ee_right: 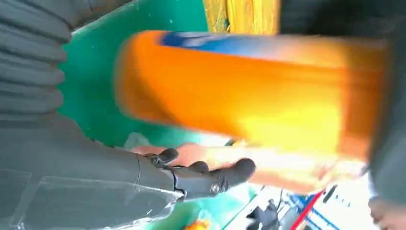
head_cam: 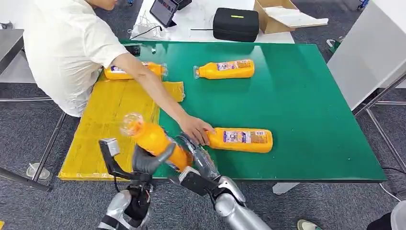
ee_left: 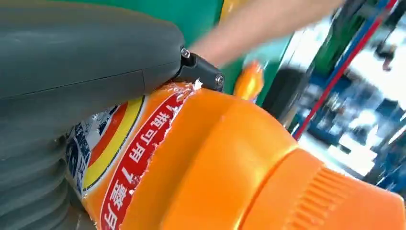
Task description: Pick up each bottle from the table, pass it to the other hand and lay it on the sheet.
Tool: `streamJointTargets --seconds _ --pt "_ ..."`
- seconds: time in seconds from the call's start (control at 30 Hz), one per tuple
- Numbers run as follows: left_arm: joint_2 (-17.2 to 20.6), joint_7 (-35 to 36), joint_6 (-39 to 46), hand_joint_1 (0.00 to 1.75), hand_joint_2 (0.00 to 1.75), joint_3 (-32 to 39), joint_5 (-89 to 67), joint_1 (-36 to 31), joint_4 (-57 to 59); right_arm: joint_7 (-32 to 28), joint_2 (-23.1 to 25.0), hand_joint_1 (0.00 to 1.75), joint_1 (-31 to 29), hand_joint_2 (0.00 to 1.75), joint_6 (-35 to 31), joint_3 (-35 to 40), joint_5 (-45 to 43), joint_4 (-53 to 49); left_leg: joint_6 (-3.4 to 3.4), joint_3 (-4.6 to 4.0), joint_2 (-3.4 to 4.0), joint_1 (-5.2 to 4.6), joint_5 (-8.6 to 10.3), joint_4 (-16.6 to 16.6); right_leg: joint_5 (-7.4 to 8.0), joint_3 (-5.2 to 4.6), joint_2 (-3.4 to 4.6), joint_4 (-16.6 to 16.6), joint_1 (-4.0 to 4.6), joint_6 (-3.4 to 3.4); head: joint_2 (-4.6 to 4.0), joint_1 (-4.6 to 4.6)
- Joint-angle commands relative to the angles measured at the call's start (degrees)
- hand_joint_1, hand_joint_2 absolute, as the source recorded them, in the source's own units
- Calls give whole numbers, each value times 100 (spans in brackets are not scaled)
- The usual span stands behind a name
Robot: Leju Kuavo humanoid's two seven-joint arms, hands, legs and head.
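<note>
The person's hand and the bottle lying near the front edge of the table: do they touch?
Touching. In the head view the person's hand rests on the neck end of the lying bottle, with no green table between them.

Held bottle (ee_left: 201,163) label: red band, white Chinese characters, partly legible "瓶可用" | table bottles' labels: print too small to read
</note>
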Motion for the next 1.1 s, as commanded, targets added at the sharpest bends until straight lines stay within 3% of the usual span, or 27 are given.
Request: streamJointTargets --seconds 0.03,0.27,0.3,0.4,0.43,0.47,0.5,0.53,0.57,0.6,0.67,0.83,1.1 --pt "-68 -93 1368 175 175 1008 -199 -163 -415 -392 -21 0 440 0 -1706 -174 679 -477 4 12 1 -2 -5 -1 -6 12 -5 1 0 -6 0 0" --pt "-50 -88 1362 175 175 1014 -196 -177 -396 -379 -43 0 451 0 -1708 -159 679 -513 6 25 -5 -4 -8 -1 -12 26 -14 1 0 -8 0 2" --pt "-40 -389 2152 175 175 1038 -678 -294 -250 -501 2 0 588 0 -2198 -439 1300 -681 5 21 -4 -2 -6 -2 -9 23 -12 -1 0 -8 0 2" --pt "94 -596 3191 175 175 1103 -1461 -689 242 -1174 482 0 1180 0 -2198 -1713 2604 -1405 3 10 -14 -2 -2 -1 -8 14 -20 2 0 -8 0 2" --pt "197 -619 3548 175 175 970 -1943 -815 487 -1231 521 0 1239 0 -2198 -1816 2713 -1510 2 6 -17 -2 1 -1 -7 8 -22 2 -1 -7 0 0" --pt "1 -427 3586 175 175 1624 -3998 -957 1025 -1246 474 0 1230 0 -2198 -1743 2669 -1560 3 22 -24 -3 -4 -1 -16 25 -33 6 0 -13 0 4" --pt "200 225 3586 175 175 1646 -5653 -1146 1612 -1192 438 0 1187 0 -2198 -1656 2559 -1618 1 24 -16 -5 0 -9 -10 22 -23 0 -2 -11 0 0" --pt "134 307 3586 175 175 2214 -6773 -1154 1606 -1116 360 0 1069 0 -2198 -1467 2431 -1571 1 23 -10 -4 1 -12 -5 20 -14 -4 -2 -8 0 -2" --pt "153 438 3586 175 175 2345 -7592 -1312 2023 -1024 320 0 978 0 -2198 -1373 2420 -1570 2 47 -12 -6 -1 -18 -11 42 -21 -6 -2 -15 2 -2" --pt "506 959 3586 175 175 1764 -8472 -1704 2875 -988 266 0 879 0 -2198 -1252 2273 -1543 3 32 0 -2 -1 -9 -3 28 -8 -5 1 -10 0 2" --pt "758 1439 3421 175 175 1213 -9073 -2101 3611 -926 147 0 786 0 -2198 -1038 1962 -1495 5 54 3 -5 1 -13 -7 50 -10 -5 0 -17 0 2" --pt "838 1619 2591 175 175 658 -9354 -2254 4015 -991 18 0 816 0 -2198 -936 1662 -1541 -1 24 -2 -3 9 -7 3 20 -11 -3 -2 -11 2 2" --pt "1075 1832 2471 175 175 161 -9773 -2270 4177 -1104 72 0 871 0 -2198 -1041 1580 -1585 2 27 3 0 4 -2 -5 23 -7 3 2 -12 2 0"
